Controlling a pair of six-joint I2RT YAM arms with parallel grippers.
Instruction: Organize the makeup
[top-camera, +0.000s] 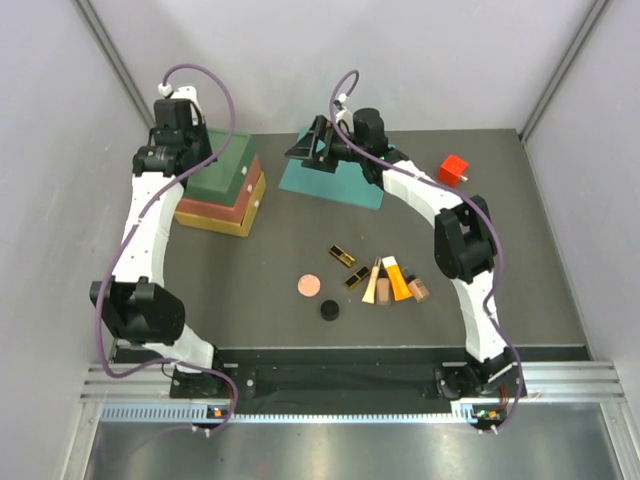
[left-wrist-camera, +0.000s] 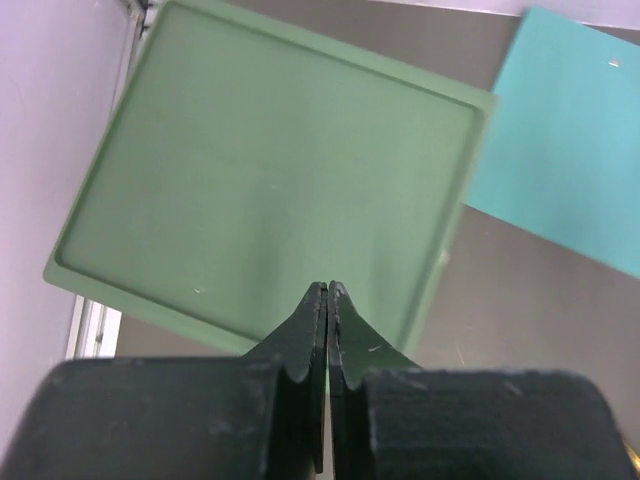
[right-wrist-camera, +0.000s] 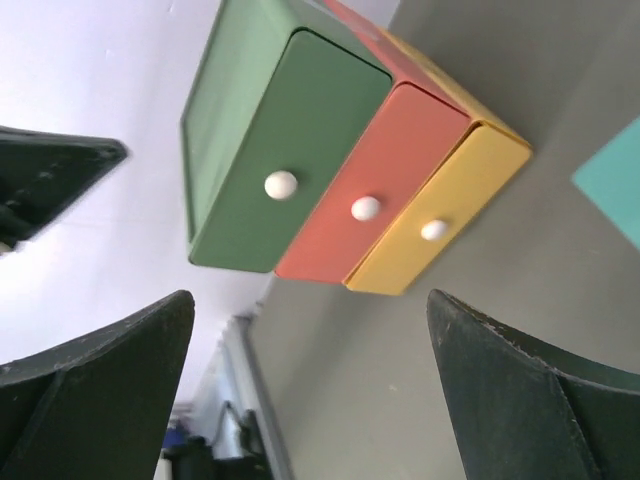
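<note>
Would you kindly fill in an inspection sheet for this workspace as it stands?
Surface: dark table, no spills seen.
Job's things: black-and-gold cases, pink disc, black jar and tubes, loose near the front.
Clutter: red cube, teal mat, three-drawer unit with all drawers shut.
Grippers: left gripper shut over the unit's green top; right gripper open, empty, facing the drawers.
Cables: purple cable looping along each arm.
Surroundings: pale walls; metal rails and frame.

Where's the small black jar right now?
In the top view, the black jar sits mid-table, closest of the makeup to the near edge. It is just right of and nearer than the pink disc, and left of the tubes.
</note>
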